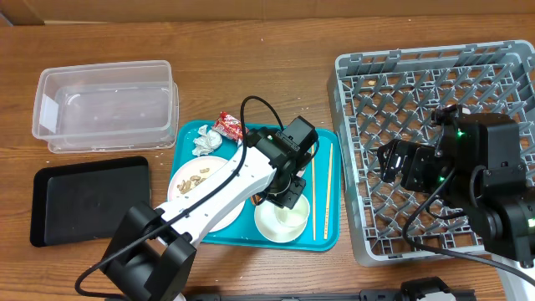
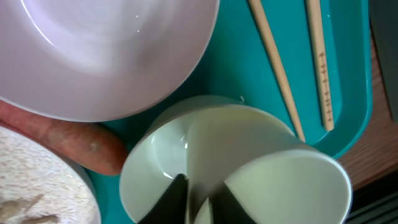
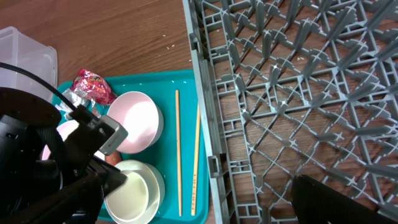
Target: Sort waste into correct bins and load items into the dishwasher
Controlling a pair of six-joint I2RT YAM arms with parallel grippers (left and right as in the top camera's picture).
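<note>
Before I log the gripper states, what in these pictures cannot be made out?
- Left gripper, hold on the bowl: left wrist view, bottom edge cuts the fingertips; overhead, the arm covers it.
- Right gripper, opening: right wrist view, only a dark corner shows.
- Second bowl: overhead, left arm hides it.

Overall light: we see soft, even indoor light in all three views, bright enough to read the wood grain of the table (image 1: 251,58).
Glare: we find a pale sheen on the clear tub (image 1: 104,109) at upper left and small highlights on the upper bowl (image 2: 106,56).
Shadows: soft-edged shade lies under the arm on the teal tray (image 1: 321,135).
Focus: the near bowl (image 2: 161,155) and the dark left jaws at the bottom edge look blurred to us, while the chopsticks (image 2: 320,68) stay crisp.
Edges: the dish rack (image 3: 200,87) is sharp, but the dark shape at lower right is out of focus.
</note>
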